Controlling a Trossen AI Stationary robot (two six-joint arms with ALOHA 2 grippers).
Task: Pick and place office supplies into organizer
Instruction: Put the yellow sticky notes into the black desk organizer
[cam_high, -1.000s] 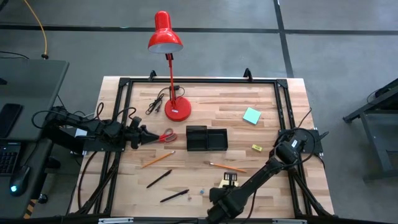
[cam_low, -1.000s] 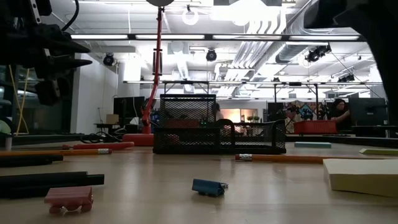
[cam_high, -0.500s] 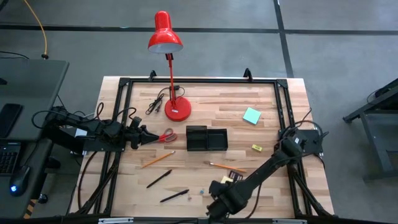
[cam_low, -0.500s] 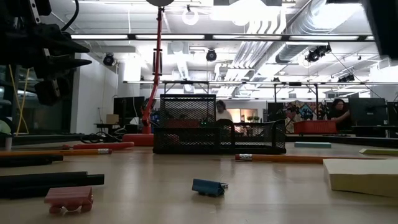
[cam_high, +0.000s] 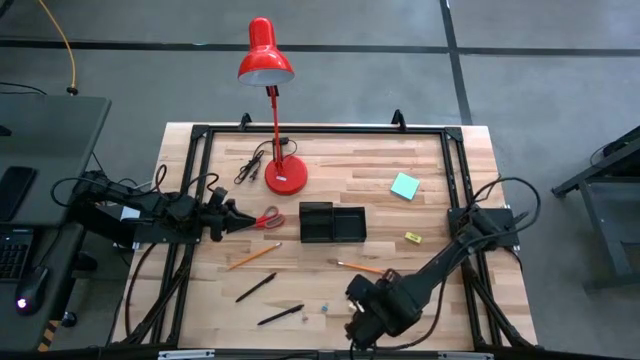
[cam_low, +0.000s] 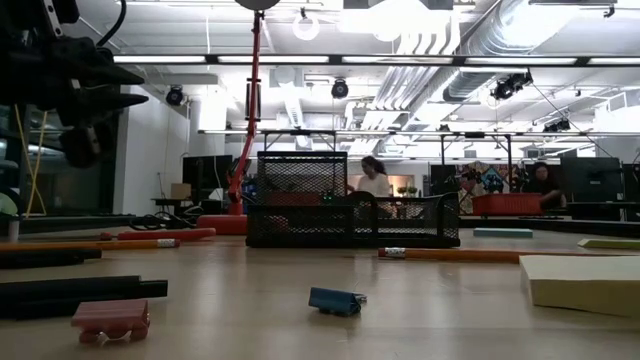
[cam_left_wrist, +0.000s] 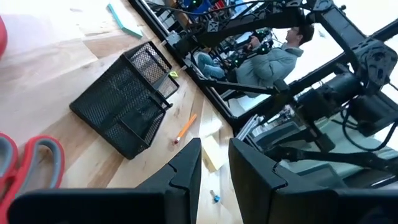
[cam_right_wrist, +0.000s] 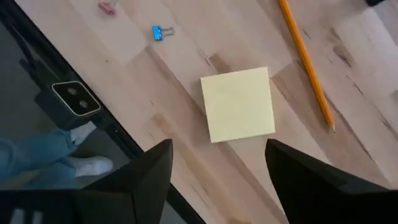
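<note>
Your right claw (cam_right_wrist: 217, 171) hovers over the yellow sticky-note pad (cam_right_wrist: 239, 104), fingers spread wide and clear of it, near the worktop's (cam_high: 430, 190) front edge; an orange pencil (cam_right_wrist: 306, 61) lies just beyond the pad. Your left claw (cam_left_wrist: 214, 165) waits beside the red-handled scissors (cam_high: 266, 219), fingers slightly apart, gripping nothing, with the organizer (cam_high: 332, 222) farther ahead of it.

We see a black mesh organizer (cam_high: 333, 222), red-handled scissors (cam_high: 268, 218), a pale yellow sticky-note pad (cam_right_wrist: 239, 104), a teal pad (cam_high: 405, 186), orange pencils (cam_high: 365, 268), a blue clip (cam_right_wrist: 159, 32) and a red lamp (cam_high: 266, 52) on light striped wood (cam_high: 440, 170).
</note>
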